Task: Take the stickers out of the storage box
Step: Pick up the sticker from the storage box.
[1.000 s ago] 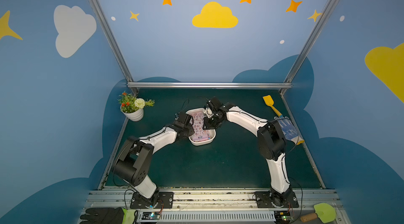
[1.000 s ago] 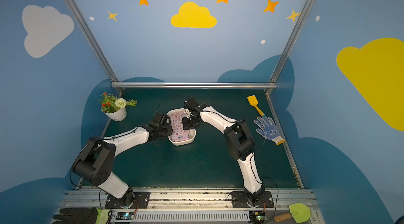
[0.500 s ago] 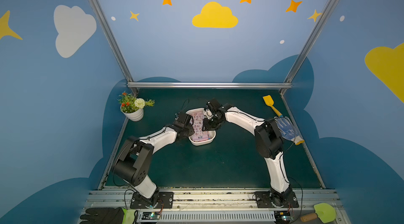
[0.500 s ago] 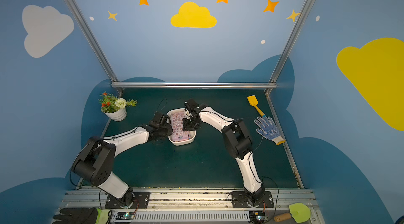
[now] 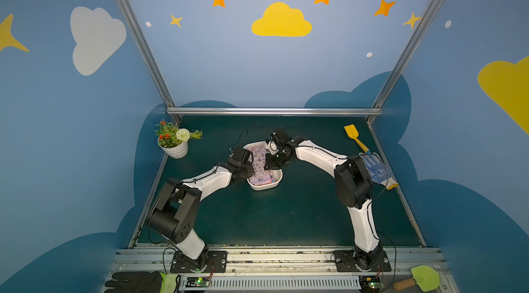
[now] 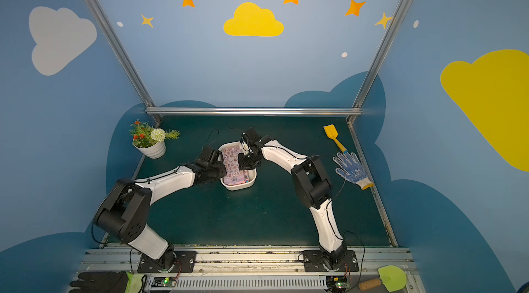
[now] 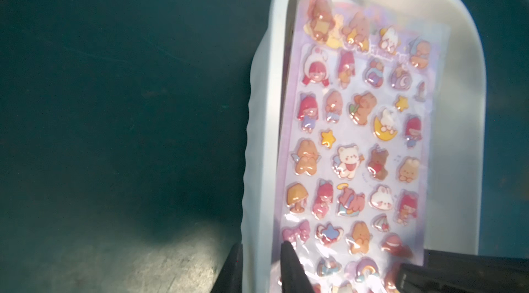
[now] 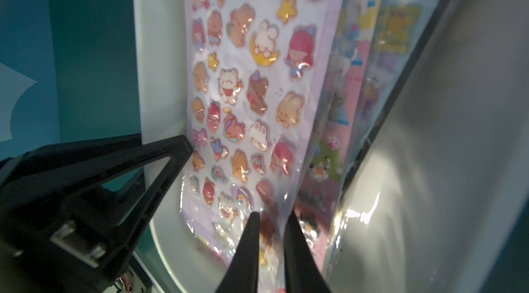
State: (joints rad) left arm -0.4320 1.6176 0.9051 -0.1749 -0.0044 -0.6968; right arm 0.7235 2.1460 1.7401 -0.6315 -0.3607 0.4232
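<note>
None of the stickers [image 5: 260,162] are out yet: we see them all in the box [image 5: 264,188] on the desk [image 5: 286,214], left claw [image 7: 261,248] clamped on its left wall, right claw [image 8: 273,217] pinching the top sheet [image 8: 252,77] by its right edge.

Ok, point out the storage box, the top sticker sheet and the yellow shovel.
storage box [image 5: 264,187]: a top view, on its near outer wall.
top sticker sheet [image 7: 357,134]: left wrist view, middle of the purple sheet.
yellow shovel [image 5: 351,130]: a top view, on its blade.
</note>
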